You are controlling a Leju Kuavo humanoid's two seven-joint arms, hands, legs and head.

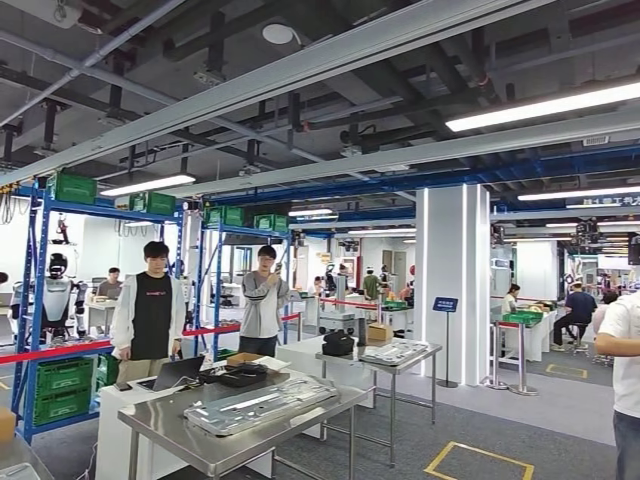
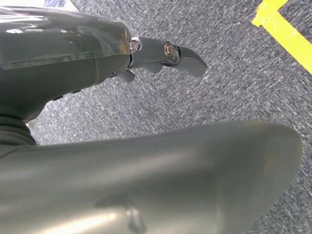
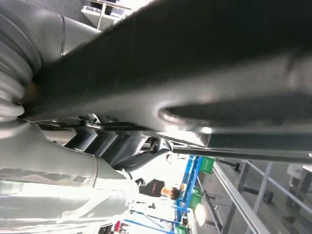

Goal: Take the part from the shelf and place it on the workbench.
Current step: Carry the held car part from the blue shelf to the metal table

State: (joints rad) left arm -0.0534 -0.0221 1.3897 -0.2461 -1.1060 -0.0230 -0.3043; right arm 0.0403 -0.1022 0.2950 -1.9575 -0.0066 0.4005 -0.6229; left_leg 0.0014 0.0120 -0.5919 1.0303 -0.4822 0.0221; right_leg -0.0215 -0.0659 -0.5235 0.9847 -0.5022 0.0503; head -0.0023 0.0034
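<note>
The steel workbench (image 1: 155, 428) sits low at about 7 o'clock in the head view. A long silver panel (image 1: 260, 405) lies on it. The blue shelf (image 1: 36, 300) stands at 9 o'clock, and two people (image 1: 151, 315) stand behind the bench. The part (image 3: 221, 58) is a long dark thing that runs right across the right wrist view. The right hand (image 3: 110, 146) has its dark fingers (image 3: 154, 158) tucked close against the part, so I think it has hold of it. The left hand (image 2: 110, 48) hangs over the grey floor (image 2: 235, 83) with a finger out straight and nothing in it. The job now looks like carrying the part to the bench. It is best to walk up slowly and hold the part flat. Put it down on a bare spot beside the panel, not on top of it. Keep well away from the people.
</note>
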